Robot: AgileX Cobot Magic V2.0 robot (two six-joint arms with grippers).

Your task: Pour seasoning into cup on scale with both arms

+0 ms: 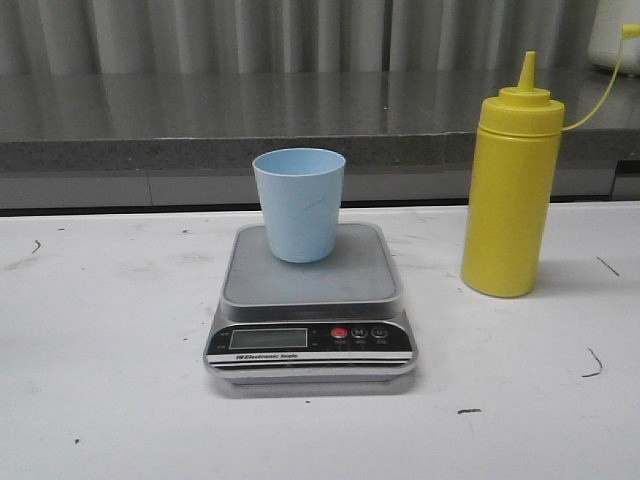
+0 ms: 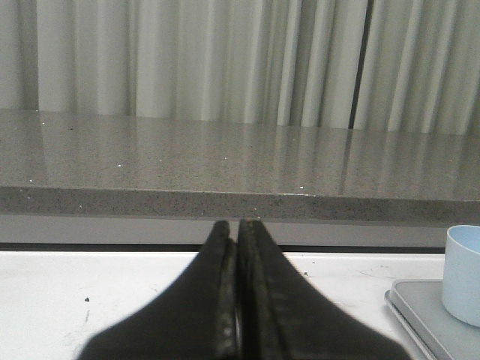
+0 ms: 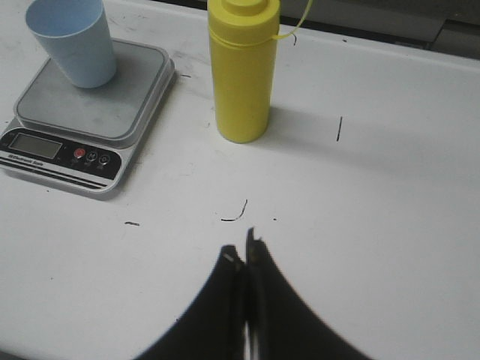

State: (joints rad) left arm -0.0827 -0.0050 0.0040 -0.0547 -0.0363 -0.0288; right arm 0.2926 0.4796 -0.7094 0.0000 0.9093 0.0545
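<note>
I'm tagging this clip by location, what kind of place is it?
Probably a kitchen-style test bench: a digital kitchen scale and a yellow plastic squeeze bottle on a white table, with a grey speckled counter behind.

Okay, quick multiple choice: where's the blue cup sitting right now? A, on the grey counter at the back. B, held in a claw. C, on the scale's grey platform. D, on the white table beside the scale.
C: in the front view the blue cup stands upright on the grey platform of the scale, with the yellow bottle standing apart on the table to the right and no claw touching the cup.
</note>
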